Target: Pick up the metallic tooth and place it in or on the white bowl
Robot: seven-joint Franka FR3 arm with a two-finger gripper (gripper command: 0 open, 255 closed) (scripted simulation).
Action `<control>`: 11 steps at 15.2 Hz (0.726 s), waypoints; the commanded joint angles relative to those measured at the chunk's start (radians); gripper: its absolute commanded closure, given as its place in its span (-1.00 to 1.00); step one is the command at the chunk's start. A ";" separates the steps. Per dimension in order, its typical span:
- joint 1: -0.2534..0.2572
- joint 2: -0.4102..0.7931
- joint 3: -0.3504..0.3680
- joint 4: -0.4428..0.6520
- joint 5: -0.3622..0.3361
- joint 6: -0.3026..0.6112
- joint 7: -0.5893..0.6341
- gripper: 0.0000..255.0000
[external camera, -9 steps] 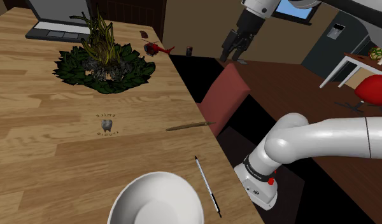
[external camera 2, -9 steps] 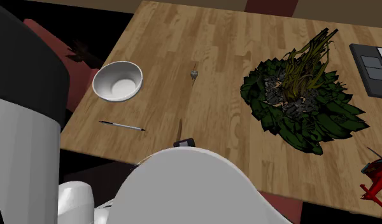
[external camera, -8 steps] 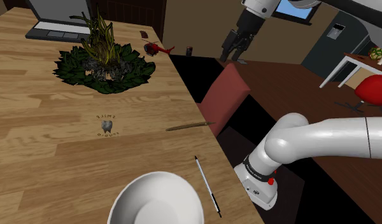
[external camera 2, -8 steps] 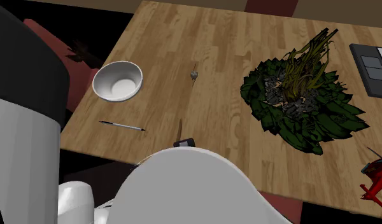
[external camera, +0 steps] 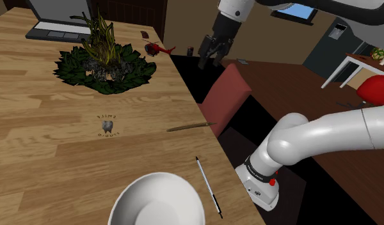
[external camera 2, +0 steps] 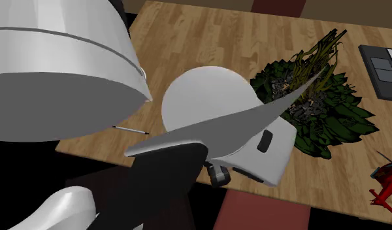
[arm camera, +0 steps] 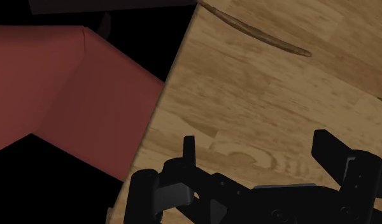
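Placement first: in the shoulder view we find the small grey tooth (external camera: pixel 107 126) lying on the wooden table (external camera: pixel 37 160), on open boards between the leafy plant (external camera: pixel 104 61) and the white bowl (external camera: pixel 130 188), well apart from both. We read its outline as slightly taller than wide, so its long axis runs roughly away from the camera; which end is crown and which is root we cannot tell. Faint dark marks ring it on the wood. The bowl stands upright at the table's near edge, with a thin pen (external camera: pixel 208 186) just beside it toward that view's right. A brown twig (external camera: pixel 191 126) lies near the table's edge, to the right of the tooth. The gripper (external camera: pixel 208 61) hangs high over that edge beside the red chair (external camera: pixel 226 99), well apart from the tooth. In the wrist view we see its black fingers (arm camera: pixel 189 153) spread wide, with bare wood between them and nothing clasped. In the second exterior view the white arm (external camera 2: pixel 70 59) covers the middle of the table; the laptop (external camera 2: pixel 383 68) and a red toy helicopter (external camera 2: pixel 386 186) show at the right.
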 commanded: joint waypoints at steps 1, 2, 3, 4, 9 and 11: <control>0.012 0.043 0.041 0.007 0.016 0.031 0.035 -1.00; 0.017 0.067 0.060 0.017 0.022 0.043 0.052 -1.00; 0.022 0.092 0.080 0.027 0.028 0.055 0.069 -1.00; 0.027 0.118 0.099 0.039 0.032 0.066 0.086 -1.00; 0.047 0.259 0.196 0.114 0.039 0.118 0.177 -1.00; 0.053 0.321 0.234 0.151 0.033 0.137 0.215 -1.00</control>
